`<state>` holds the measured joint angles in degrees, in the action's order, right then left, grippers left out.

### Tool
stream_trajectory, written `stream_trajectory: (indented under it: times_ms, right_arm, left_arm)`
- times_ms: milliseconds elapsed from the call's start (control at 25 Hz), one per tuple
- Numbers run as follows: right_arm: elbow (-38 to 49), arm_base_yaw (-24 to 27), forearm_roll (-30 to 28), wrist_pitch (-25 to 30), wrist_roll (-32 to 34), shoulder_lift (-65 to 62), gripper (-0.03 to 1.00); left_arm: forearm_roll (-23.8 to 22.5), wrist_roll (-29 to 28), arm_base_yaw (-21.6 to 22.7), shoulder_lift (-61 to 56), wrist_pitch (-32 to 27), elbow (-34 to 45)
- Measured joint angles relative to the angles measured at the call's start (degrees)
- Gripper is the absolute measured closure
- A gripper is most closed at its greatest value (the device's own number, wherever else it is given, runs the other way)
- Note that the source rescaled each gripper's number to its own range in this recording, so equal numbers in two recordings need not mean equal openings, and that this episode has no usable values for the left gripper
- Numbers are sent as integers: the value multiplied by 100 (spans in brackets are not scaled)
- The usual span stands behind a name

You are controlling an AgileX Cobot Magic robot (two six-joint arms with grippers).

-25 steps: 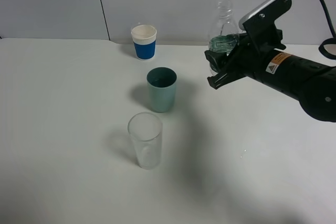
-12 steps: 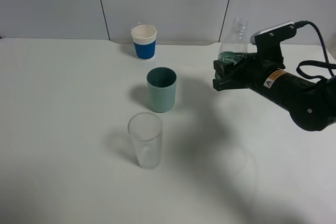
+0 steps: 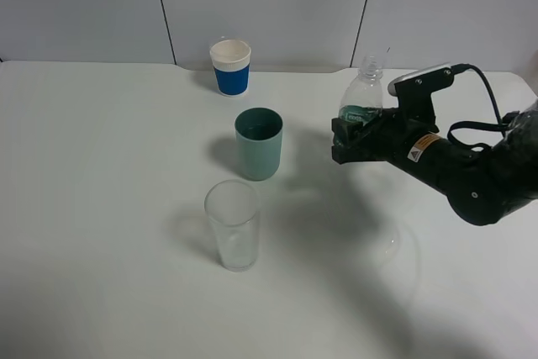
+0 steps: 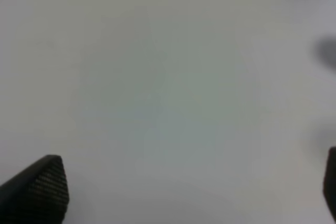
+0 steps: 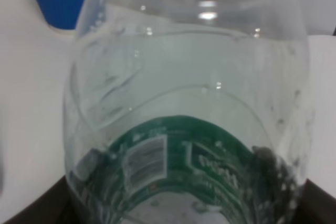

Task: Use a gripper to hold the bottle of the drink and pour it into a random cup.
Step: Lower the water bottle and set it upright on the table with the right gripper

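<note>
- White counter (image 3: 101, 208), pale wall (image 3: 84, 6) behind.
- Right end effector (image 3: 357, 136) clamps the upright bottle of the drink (image 3: 361, 98), near the cup (image 3: 258, 145).
- Left end effector (image 4: 184, 187) gapes, holding nothing.
- Glass tumbler (image 3: 233, 224) looks empty.

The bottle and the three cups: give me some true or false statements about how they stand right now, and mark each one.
1. The right gripper is closed on the bottle. True.
2. The bottle is tipped over the teal cup and pouring. False: it is roughly upright and off to the cup's right in the high view, not above it.
3. The blue-and-white paper cup stands farthest back, near the wall. True.
4. The clear glass lies on its side. False: it stands upright, in front of the teal cup.
5. The left gripper holds a cup. False: its jaws are wide open with nothing between them.
</note>
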<state>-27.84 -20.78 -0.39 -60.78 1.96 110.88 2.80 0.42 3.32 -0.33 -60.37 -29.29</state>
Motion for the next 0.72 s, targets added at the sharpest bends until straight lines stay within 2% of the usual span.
stream_trajectory:
  times_ms: [720]
  right_arm:
    - [-3, 0, -1137, -296, 14, 369, 97]
  left_arm:
    - [0, 0, 0, 0, 0, 0]
